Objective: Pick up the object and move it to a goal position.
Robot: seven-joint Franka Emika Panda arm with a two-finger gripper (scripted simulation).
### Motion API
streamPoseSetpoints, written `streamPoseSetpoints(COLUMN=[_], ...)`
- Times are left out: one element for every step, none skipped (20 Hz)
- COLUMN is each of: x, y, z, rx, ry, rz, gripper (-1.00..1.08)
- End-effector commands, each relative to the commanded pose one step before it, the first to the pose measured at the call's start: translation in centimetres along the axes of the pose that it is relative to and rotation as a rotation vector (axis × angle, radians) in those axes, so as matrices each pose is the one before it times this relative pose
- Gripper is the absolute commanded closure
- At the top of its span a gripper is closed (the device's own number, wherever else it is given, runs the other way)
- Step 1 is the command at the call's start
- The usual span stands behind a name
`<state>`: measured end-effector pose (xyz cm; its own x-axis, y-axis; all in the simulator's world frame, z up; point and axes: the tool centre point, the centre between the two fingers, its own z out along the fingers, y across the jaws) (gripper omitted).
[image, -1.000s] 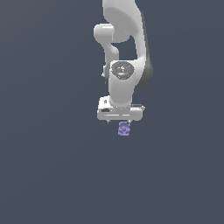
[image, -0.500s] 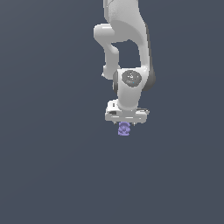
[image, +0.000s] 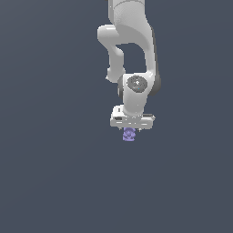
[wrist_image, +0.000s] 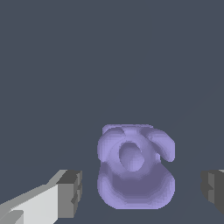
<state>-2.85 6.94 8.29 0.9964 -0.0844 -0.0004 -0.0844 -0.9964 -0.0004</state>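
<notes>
The object is a small lavender-purple knobbly lump with a ringed top, resting on the dark grey surface. My white gripper hangs straight down right over it. In the wrist view the object lies between the two grey fingertips, with one finger on one side and the other on the opposite side. There is a clear gap between each pad and the lump, so the gripper is open and touches nothing.
The plain dark grey surface spreads all around the object. The white arm rises above the gripper toward the top of the exterior view. No other objects show.
The gripper has shifted slightly to the exterior view's right and come down closer over the object. The object has not moved.
</notes>
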Motion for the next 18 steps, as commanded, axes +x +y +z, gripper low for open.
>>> streamPoseSetpoints(x=[-0.074,-0.020,-0.027,-0.018,-0.016,-0.007,0.009,0.013,0.021,0.024,0.020,0.008,0.000,0.000,0.000,0.000,0.000,0.000], y=[0.002,0.018,-0.018,0.016,-0.017,-0.016,0.019,-0.014,-0.013,-0.011,-0.007,-0.003,0.000,0.000,0.000,0.000,0.000,0.000], z=[0.934,0.491,0.568,0.515,0.468,0.400,0.313,0.263,0.194,0.129,0.071,0.022,0.000,0.000,0.000,0.000,0.000,0.000], rx=[-0.00027,-0.00004,0.00000,-0.00004,0.00000,0.00000,-0.00003,0.00000,0.00000,0.00000,0.00000,0.00000,0.00000,0.00000,0.00000,0.00000,0.00000,0.00000], ry=[-0.00083,0.00035,0.00000,0.00035,0.00000,0.00000,0.00035,0.00000,0.00000,0.00000,0.00000,0.00000,0.00000,0.00000,0.00000,0.00000,0.00000,0.00000], rz=[0.00040,0.00060,0.00000,0.00060,0.00000,0.00000,0.00060,0.00000,0.00000,0.00000,0.00000,0.00000,0.00000,0.00000,0.00000,0.00000,0.00000,0.00000], gripper=[-0.92,-0.92,-0.92,-0.92,-0.92,-0.92,-0.92,-0.92,-0.92,-0.92,-0.92,-0.92,1.08,1.08,1.08,1.08,1.08,1.08])
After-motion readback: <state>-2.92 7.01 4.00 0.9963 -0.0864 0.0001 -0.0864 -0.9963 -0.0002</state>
